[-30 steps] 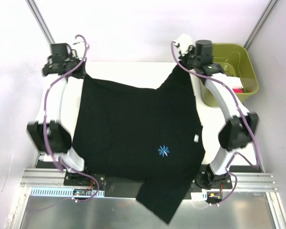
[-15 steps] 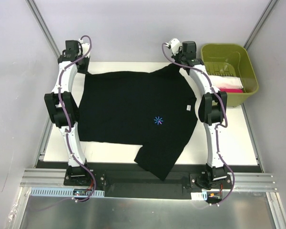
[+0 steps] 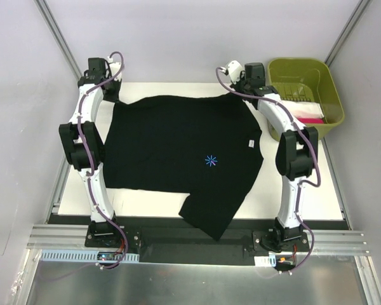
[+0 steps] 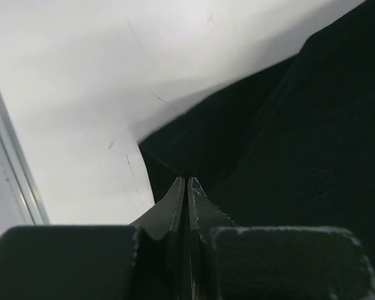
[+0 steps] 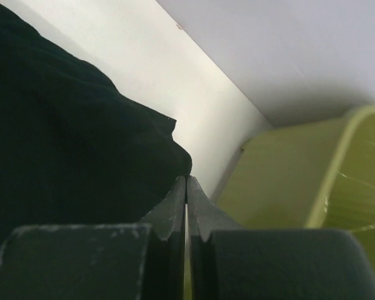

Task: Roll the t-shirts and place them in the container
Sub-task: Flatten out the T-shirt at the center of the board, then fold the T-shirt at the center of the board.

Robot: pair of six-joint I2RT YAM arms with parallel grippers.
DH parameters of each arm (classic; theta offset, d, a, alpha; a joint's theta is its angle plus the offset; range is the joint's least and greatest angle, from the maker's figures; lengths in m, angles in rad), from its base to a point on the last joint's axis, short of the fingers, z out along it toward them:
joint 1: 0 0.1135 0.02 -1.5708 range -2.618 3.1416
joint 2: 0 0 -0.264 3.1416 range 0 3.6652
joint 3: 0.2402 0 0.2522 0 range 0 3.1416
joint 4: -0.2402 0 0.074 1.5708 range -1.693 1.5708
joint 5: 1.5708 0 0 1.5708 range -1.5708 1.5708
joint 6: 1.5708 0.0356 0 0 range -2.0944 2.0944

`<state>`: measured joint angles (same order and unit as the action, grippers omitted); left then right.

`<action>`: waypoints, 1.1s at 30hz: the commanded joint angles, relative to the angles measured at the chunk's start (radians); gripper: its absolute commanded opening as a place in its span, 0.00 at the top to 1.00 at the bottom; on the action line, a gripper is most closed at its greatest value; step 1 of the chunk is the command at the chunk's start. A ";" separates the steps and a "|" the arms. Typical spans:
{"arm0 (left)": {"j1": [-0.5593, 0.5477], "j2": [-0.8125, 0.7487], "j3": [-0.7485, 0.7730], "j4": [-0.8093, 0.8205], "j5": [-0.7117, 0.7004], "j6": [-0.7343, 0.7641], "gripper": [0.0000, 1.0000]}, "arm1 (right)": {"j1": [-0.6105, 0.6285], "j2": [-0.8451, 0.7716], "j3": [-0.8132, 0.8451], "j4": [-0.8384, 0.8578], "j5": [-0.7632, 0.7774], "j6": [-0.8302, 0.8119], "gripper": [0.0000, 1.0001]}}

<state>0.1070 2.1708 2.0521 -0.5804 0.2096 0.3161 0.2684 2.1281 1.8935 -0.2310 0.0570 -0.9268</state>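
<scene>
Across the white table (image 3: 305, 190) lies 1 black t-shirt (image 3: 165, 140), spread flat, 1 sleeve hanging over the near edge; its light-blue starburst (image 3: 210, 160) and white label (image 3: 249, 144) face up; the left gripper (image 4: 187, 182) and right gripper (image 5: 186, 181), each pressed together, pinch its 2 far corners; a green bin (image 3: 330, 82) stands at the right.

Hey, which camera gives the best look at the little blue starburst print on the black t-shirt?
The top external view: the starburst print sits unobstructed near the middle of the spread black t-shirt. Both wrist views show only plain black cloth at the shirt's edge, no print.
</scene>
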 commanded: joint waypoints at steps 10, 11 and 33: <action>0.022 -0.180 -0.104 -0.003 0.005 0.221 1.00 | -0.005 -0.312 -0.226 -0.106 0.003 0.043 0.99; 0.022 -0.175 -0.096 -0.002 0.001 0.239 1.00 | -0.005 -0.335 -0.244 -0.110 0.010 0.046 0.99; 0.028 -0.212 -0.237 -0.002 -0.056 0.393 1.00 | 0.060 -0.642 -0.628 -0.272 -0.036 0.183 0.99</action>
<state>0.1200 2.0323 1.8656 -0.5808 0.1791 0.6491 0.2981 1.5589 1.3239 -0.4595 0.0330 -0.7876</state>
